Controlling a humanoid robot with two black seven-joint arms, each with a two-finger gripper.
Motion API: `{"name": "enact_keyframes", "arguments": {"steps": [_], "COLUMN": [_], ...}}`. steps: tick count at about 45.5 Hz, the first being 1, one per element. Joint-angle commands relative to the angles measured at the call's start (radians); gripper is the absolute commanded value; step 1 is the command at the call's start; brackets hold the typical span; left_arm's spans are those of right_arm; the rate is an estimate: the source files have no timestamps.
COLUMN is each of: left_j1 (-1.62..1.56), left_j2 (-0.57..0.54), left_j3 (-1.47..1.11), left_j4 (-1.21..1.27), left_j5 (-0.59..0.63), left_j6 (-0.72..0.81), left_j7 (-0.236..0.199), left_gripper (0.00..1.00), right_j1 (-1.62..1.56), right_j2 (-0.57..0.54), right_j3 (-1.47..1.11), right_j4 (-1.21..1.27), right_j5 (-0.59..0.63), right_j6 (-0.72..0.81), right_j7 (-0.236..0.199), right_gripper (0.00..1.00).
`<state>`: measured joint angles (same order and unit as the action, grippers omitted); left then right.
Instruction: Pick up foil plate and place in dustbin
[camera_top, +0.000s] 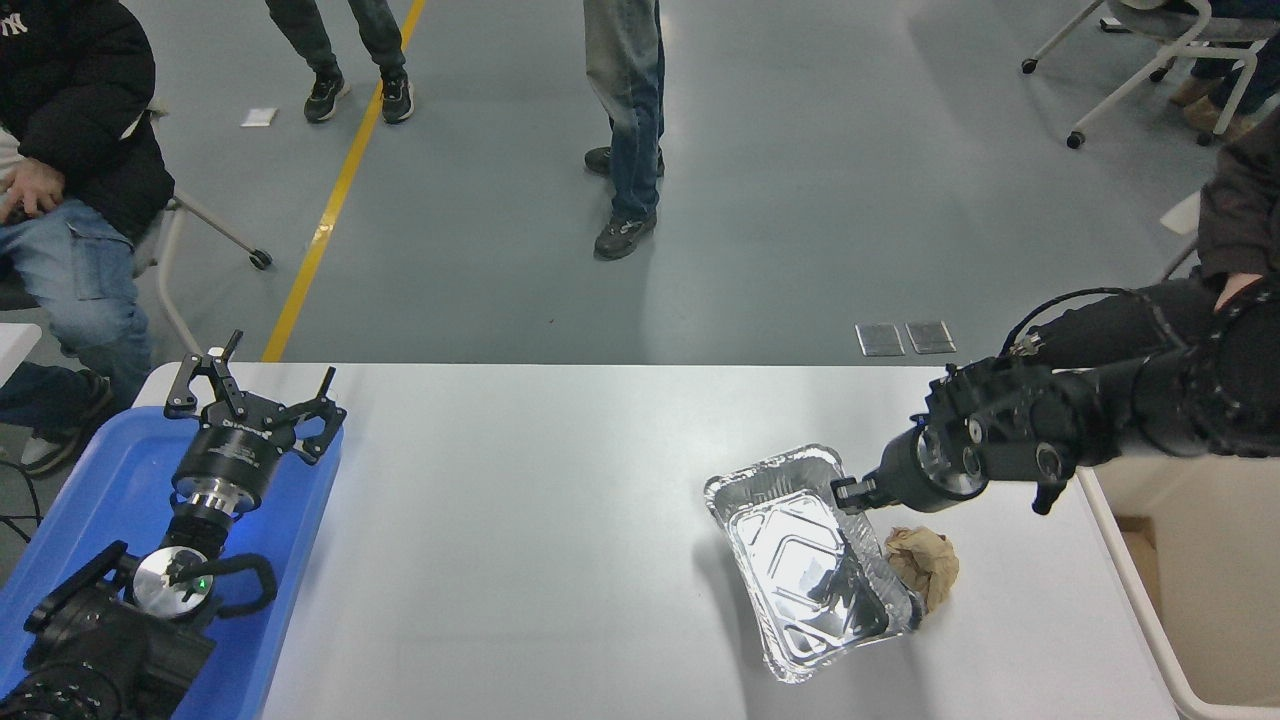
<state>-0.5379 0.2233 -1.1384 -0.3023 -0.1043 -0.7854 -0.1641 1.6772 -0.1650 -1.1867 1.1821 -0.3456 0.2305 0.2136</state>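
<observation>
The foil plate (800, 555) is a shiny silver rectangular tray right of the table's middle, tilted, with its far right rim raised off the table. My right gripper (843, 495) comes in from the right edge and is shut on that far right rim. The cream-beige dustbin (1130, 590) stands at the table's right end, partly hidden behind my right arm. My left gripper (250, 400) is parked open over the blue tray at the lower left.
A crumpled brown paper ball (925, 560) lies against the foil plate's right side. A blue flat tray (90, 500) sits at the left end. People stand and sit beyond the table's far edge, one seated close to the bin at the right.
</observation>
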Motion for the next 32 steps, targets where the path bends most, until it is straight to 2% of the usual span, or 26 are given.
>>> {"name": "enact_keyframes", "arguments": {"steps": [1, 8, 17, 32], "left_j1": [0.003, 0.003, 0.003, 0.003], "left_j2": [0.002, 0.002, 0.002, 0.001], "left_j3": [-0.001, -0.001, -0.001, -0.001], "left_j4": [0.000, 0.000, 0.000, 0.000], "left_j5": [0.000, 0.000, 0.000, 0.000], "left_j6": [0.000, 0.000, 0.000, 0.000], "left_j7": [0.000, 0.000, 0.000, 0.000], "left_gripper": [0.99, 0.99, 0.99, 0.99], "right_j1": [0.406, 0.717, 0.955, 0.977], "right_j2": [-0.065, -0.091, -0.105, -0.107], "right_j3": [-0.139, -0.226, -0.260, -0.281], "right_j4": [0.255, 0.340, 0.373, 0.379], "right_j5": [0.065, 0.063, 0.053, 0.031], "right_j6": [0.113, 0.311, 0.486, 0.500], "right_j7": [0.024, 0.064, 0.076, 0.069], "right_gripper": [0.00, 0.00, 0.00, 0.00]}}
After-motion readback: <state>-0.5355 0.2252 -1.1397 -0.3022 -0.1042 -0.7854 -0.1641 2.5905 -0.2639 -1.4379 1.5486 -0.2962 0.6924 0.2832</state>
